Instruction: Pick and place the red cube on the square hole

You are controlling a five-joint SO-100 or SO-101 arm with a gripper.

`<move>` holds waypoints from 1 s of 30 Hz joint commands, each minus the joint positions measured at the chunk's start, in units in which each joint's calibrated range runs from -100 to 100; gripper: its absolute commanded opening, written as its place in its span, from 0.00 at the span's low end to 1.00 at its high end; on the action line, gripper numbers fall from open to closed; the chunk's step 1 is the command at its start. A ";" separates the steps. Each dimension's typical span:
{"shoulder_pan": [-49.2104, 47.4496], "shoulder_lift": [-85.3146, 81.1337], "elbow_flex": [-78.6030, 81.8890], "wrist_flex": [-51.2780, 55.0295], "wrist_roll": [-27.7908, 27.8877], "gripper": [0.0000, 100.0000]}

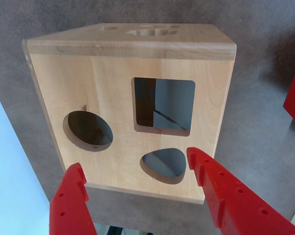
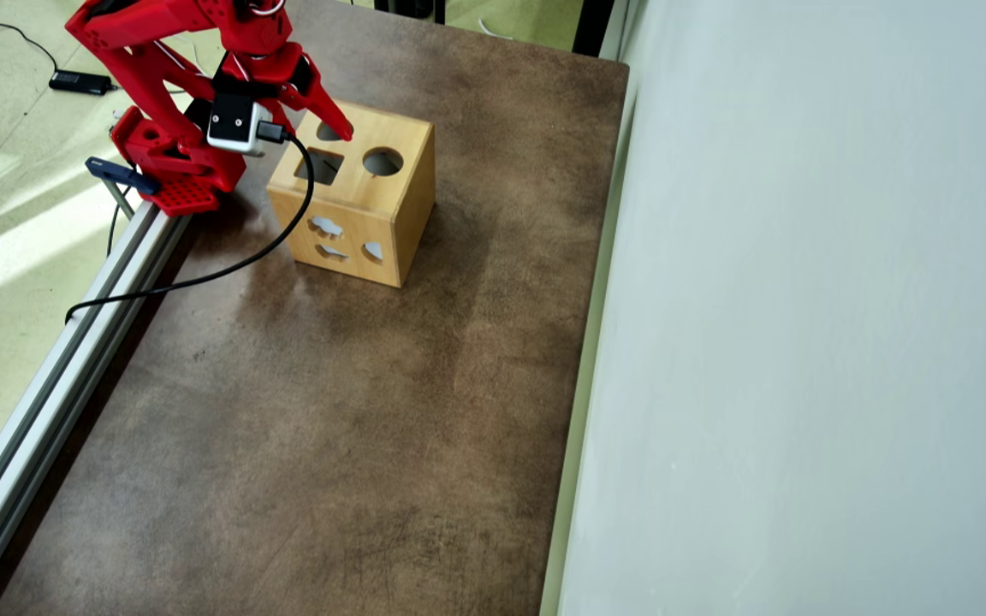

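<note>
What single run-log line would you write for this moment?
gripper: open, empty, over wooden box | square hole: uncovered | red cube: not visible

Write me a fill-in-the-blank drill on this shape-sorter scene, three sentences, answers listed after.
1. In the wrist view, the gripper hovers over the wooden box with its jaws ____ and nothing between them.
2. In the wrist view, the square hole lies to the ____ of the round hole.
3. The box stands on a ____ table in the overhead view.

Missing words: open; right; brown
</note>
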 commanded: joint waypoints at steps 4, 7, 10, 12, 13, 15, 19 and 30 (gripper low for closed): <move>-0.43 -1.81 -2.49 -0.15 -0.05 0.32; -0.43 -1.89 -2.13 -0.07 0.00 0.31; -0.43 -2.06 -2.13 -0.07 0.05 0.31; -0.43 -3.17 -1.95 -0.07 0.05 0.31; -0.43 -4.02 -1.86 -0.07 0.10 0.31; -0.43 -5.21 -1.86 -0.07 0.10 0.31; -0.43 -5.63 -1.77 -0.07 0.10 0.31; -0.13 -13.19 7.44 -0.15 0.00 0.31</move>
